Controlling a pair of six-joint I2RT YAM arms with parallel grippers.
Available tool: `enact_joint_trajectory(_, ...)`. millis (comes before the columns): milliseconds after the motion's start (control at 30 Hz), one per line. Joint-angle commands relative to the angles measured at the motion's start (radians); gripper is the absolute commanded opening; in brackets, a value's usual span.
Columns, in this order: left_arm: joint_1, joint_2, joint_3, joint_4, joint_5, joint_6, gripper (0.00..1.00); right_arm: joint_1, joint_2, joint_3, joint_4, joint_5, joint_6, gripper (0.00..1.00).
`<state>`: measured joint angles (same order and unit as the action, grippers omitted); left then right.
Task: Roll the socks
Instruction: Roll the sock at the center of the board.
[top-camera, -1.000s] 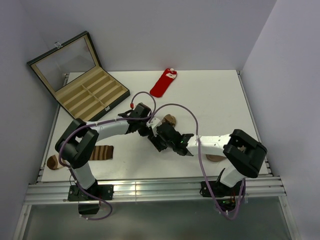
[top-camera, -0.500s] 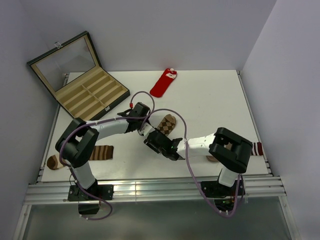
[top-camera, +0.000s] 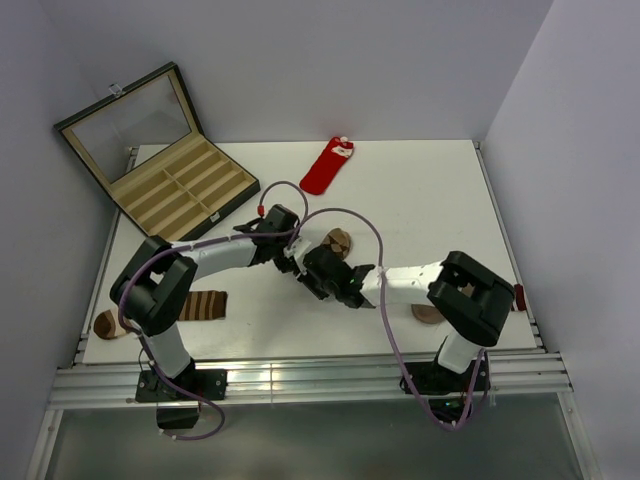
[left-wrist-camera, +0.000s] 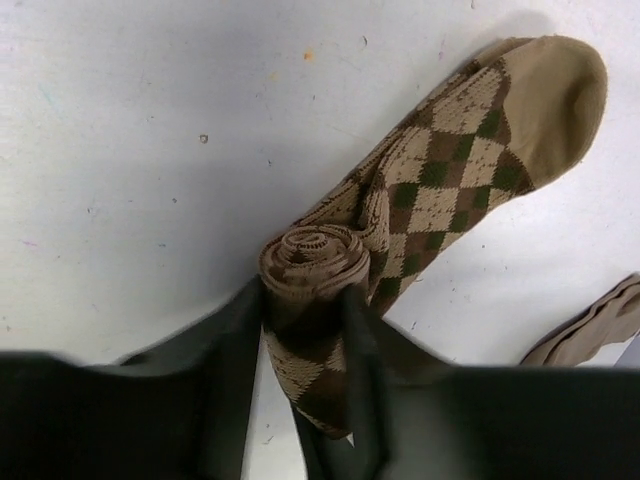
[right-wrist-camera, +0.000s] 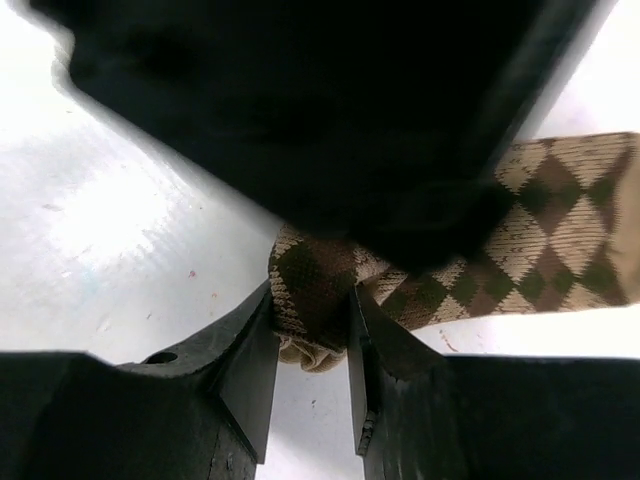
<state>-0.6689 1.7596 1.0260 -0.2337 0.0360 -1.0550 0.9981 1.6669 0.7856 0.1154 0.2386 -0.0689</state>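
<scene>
The argyle sock (top-camera: 339, 241) lies mid-table, rolled up from its cuff end, its tan toe (left-wrist-camera: 555, 95) still flat. In the left wrist view the roll (left-wrist-camera: 312, 255) sits between the fingers of my left gripper (left-wrist-camera: 305, 300), which are opening around it. My right gripper (right-wrist-camera: 308, 320) grips the same roll (right-wrist-camera: 310, 290) from the opposite end, with a pad against each side. From above, the left gripper (top-camera: 297, 262) and right gripper (top-camera: 312, 270) meet over the roll and hide it. The red sock (top-camera: 328, 166) with a white cuff lies flat at the far edge, untouched.
An open compartment case (top-camera: 160, 170) stands at the far left. A ring-striped sock (top-camera: 203, 305) and a tan sock (top-camera: 108, 323) lie near the left arm's base. Another tan sock (top-camera: 430, 316) lies under the right arm, and its edge (left-wrist-camera: 600, 325) shows in the left wrist view.
My right gripper stayed by the roll, moved down slightly and closed on it. Less of the argyle sock shows beyond the grippers now. The left arm barely moved.
</scene>
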Motion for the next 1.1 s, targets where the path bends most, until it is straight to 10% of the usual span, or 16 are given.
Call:
enact_joint_trajectory(0,-0.006,-0.031,-0.036,-0.036,-0.031,0.021,0.44,-0.104,-0.061,-0.005,-0.025,-0.402,0.093,0.0)
enact_joint_trajectory(233,0.005,-0.103,-0.093,0.0,-0.076,-0.01,0.73,-0.283,-0.044,0.007,-0.01,-0.776,0.159,0.0)
enact_joint_trajectory(467,0.015,-0.181,-0.168,0.031,-0.094,-0.056,0.78,-0.394,0.091,0.059,0.01,-1.086,0.248,0.0)
enact_joint_trajectory(1067,0.035,-0.229,-0.218,0.056,-0.134,-0.076,0.8,-0.444,0.238,0.165,-0.108,-1.104,0.25,0.0)
